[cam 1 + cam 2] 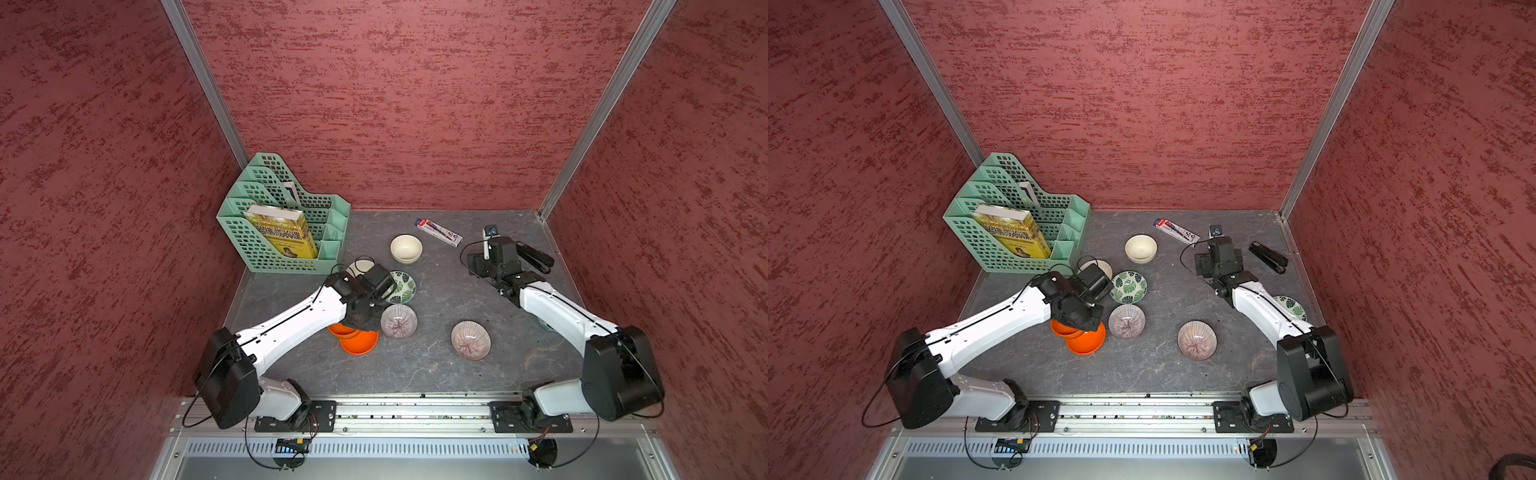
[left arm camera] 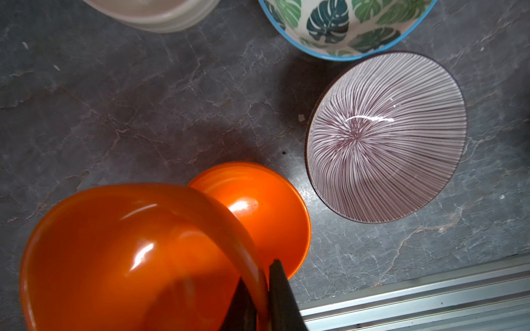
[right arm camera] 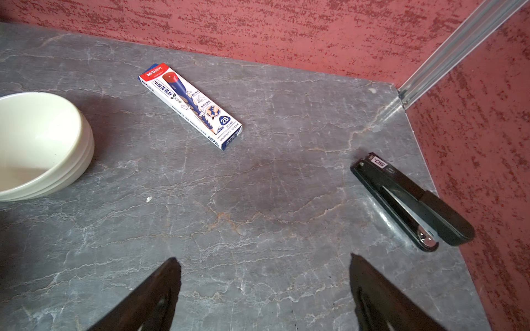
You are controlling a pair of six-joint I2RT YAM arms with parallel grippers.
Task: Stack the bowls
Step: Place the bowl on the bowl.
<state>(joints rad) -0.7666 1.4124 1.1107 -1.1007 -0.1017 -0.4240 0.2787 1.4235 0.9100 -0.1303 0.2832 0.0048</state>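
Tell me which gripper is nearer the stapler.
Right. The right gripper, open, hovers close beside the stapler, with nothing between its fingers. The left gripper is far off to the stapler's left, shut on the rim of an orange bowl.

- Orange bowl [image 2: 129, 258] and second orange bowl [image 2: 266, 217]: slick high gloss, sharp white glints.
- Purple striped bowl [image 2: 384, 137] and leaf bowl [image 2: 344, 25]: glazed, shiny, ceramic by the look.
- Cream bowl [image 3: 37, 143]: smooth, softer sheen.
- Tabletop [image 3: 258, 200]: grey veined stone look, mostly matt.
- Walls [image 1: 395, 83]: rough, grainy red texture.
- File rack [image 1: 274, 264], far left corner: pierced mint plastic.
- Pencil box [image 3: 190, 106]: printed card.
- Stapler [image 3: 410, 200], right edge: black plastic, bright metal nose.
- Rail [image 2: 430, 295], near edge: brushed metal.
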